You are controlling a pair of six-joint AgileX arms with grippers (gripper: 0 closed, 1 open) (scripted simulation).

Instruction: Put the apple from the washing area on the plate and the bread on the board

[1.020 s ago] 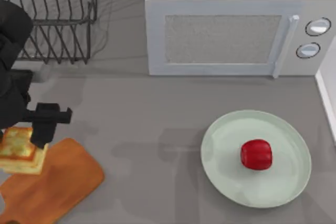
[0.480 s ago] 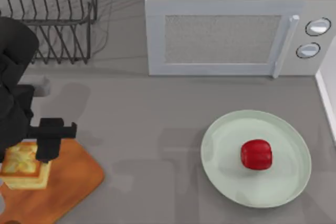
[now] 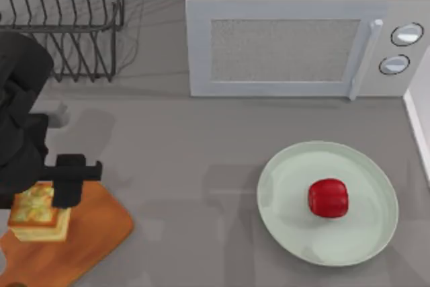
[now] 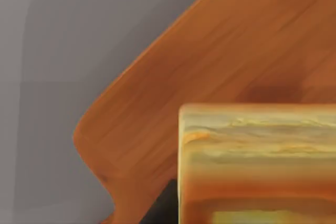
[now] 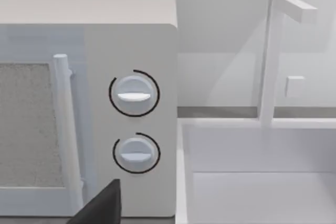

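Observation:
The bread (image 3: pixel 35 212), a thick toasted slice, is held over the left part of the wooden board (image 3: pixel 97 233) at the table's front left. My left gripper (image 3: pixel 41 196) is shut on it. In the left wrist view the bread (image 4: pixel 257 161) sits close over the board (image 4: pixel 210 61); I cannot tell if they touch. The red apple (image 3: pixel 328 197) lies on the mint-green plate (image 3: pixel 366 166) at the front right. A dark part of my right gripper (image 5: pixel 100 208) shows in front of the microwave.
A white microwave (image 3: pixel 289 38) stands at the back, its two knobs (image 5: pixel 134 94) close in the right wrist view. A black wire dish rack (image 3: pixel 74 25) is at the back left. A white sink (image 5: pixel 262 182) with a tap borders the right side.
My left gripper has carried the bread toward the table's front and slightly right, from the board's left edge to over the board. The apple and plate have not moved.

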